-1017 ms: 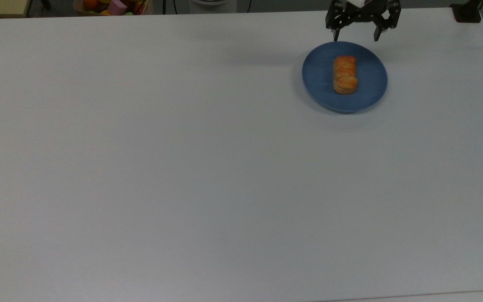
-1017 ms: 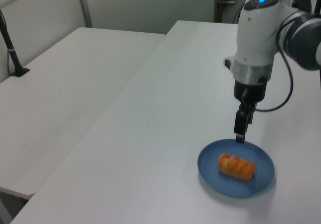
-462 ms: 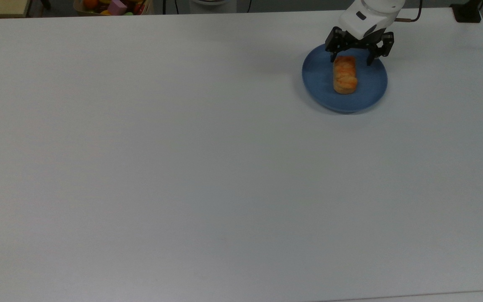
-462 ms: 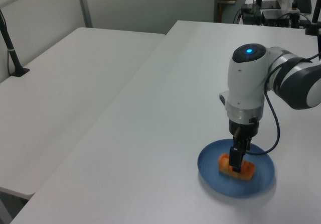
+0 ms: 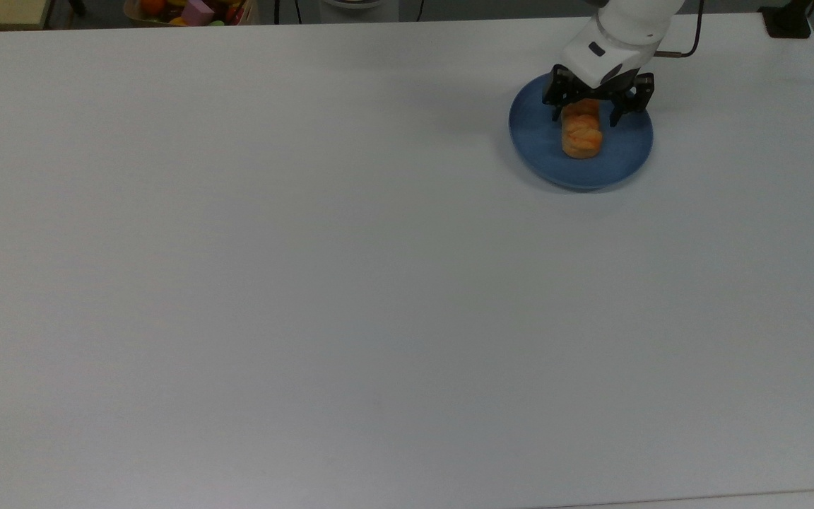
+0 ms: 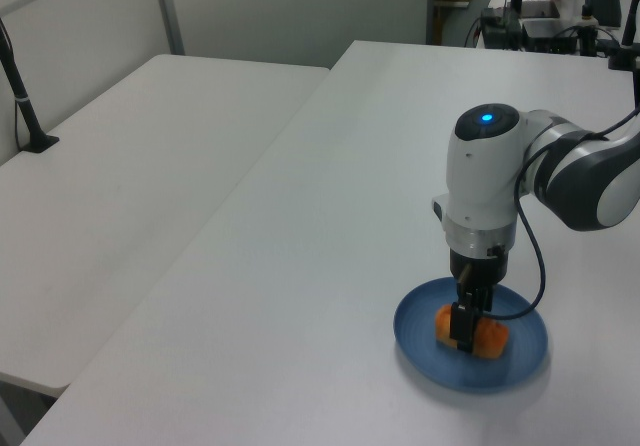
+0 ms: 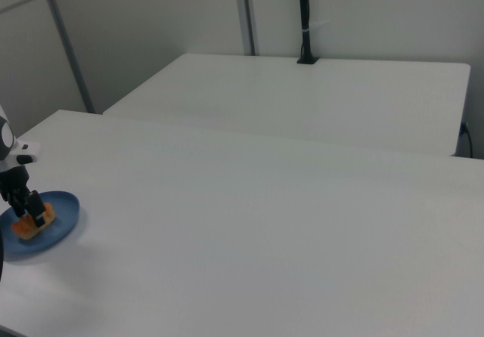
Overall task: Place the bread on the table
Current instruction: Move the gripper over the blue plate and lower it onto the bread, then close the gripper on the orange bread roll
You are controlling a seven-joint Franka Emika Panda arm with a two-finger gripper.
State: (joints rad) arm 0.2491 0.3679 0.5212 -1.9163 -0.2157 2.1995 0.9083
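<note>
— Coming down, that's the change: a second ago the gripper (image 5: 588,116) hung past the far rim of the blue plate (image 5: 538,138), well above it, and now it sits low over the plate with the arm (image 6: 560,171) bent in behind it.

— Has it got hold of anything?

— Not that I can see. Its two black fingers (image 5: 557,109) stand apart, one on each long side of the bread (image 5: 581,136), straddling the end nearest the arm. They look narrower than they were up high, but still spread around the loaf and empty — I'd say it's about to close, not closed.

— So the bread hasn't moved?

— No, it lies where it did, near the middle of the plate, flat, its long axis running away from the arm in the top view. In the left view the finger (image 6: 463,324) hides part of it.

— What's it like?

— Small and oblong, golden-orange, with a braided, shiny top and paler sides, far smaller than the plate. Looks soft, so a gentle squeeze would be my guess.

— And then?

— Lifting it off and setting it on the table (image 5: 308,283), which is plain white with plenty of room beside the plate.
</note>
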